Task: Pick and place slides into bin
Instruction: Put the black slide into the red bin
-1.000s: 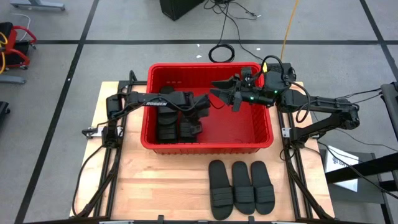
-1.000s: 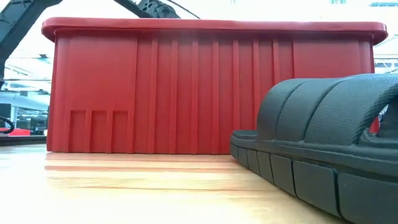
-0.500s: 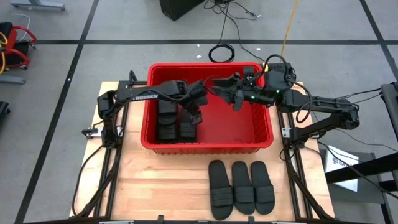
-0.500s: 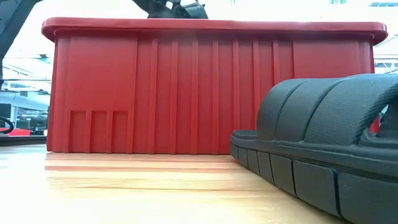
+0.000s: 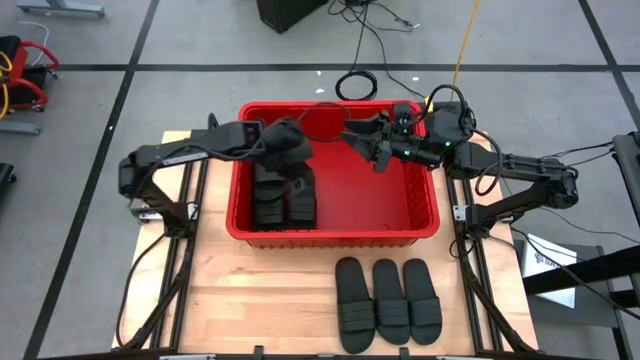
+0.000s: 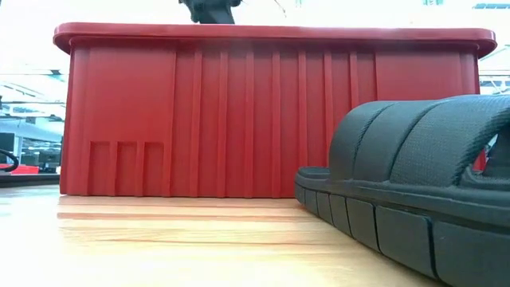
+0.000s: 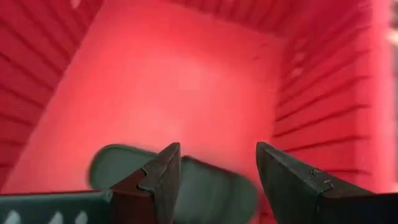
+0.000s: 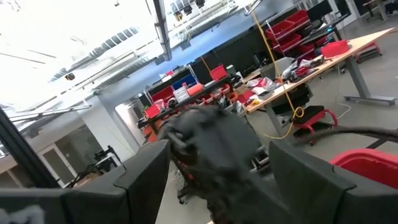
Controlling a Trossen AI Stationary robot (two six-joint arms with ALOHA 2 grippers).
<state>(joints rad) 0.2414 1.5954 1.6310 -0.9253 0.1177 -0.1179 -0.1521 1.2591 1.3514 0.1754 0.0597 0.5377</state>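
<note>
The red bin (image 5: pixel 420 215) stands at the table's middle. Black slides (image 5: pixel 285 198) lie flat on its floor in the left half; one shows in the left wrist view (image 7: pixel 205 193). Three more slides (image 5: pixel 390 302) lie side by side on the table before the bin; one (image 6: pixel 414 183) fills the low view's right. My left gripper (image 5: pixel 300 168) (image 7: pixel 217 149) hangs open and empty above the slides in the bin, pointing steeply down. My right gripper (image 5: pixel 360 142) (image 8: pixel 219 149) waits open and empty above the bin's far right part, pointing toward the table's left.
The bin's right half (image 5: pixel 380 200) has bare floor. My left arm's wrist (image 6: pixel 209 9) shows just over the bin's rim in the low view. Bare wood (image 5: pixel 250 300) lies left of the three slides. Cables (image 5: pixel 355 85) lie on the floor beyond the table.
My left gripper has risen out of the bin, tipping less steeply down. It has stayed open and empty. The slides in the bin lie where they were.
</note>
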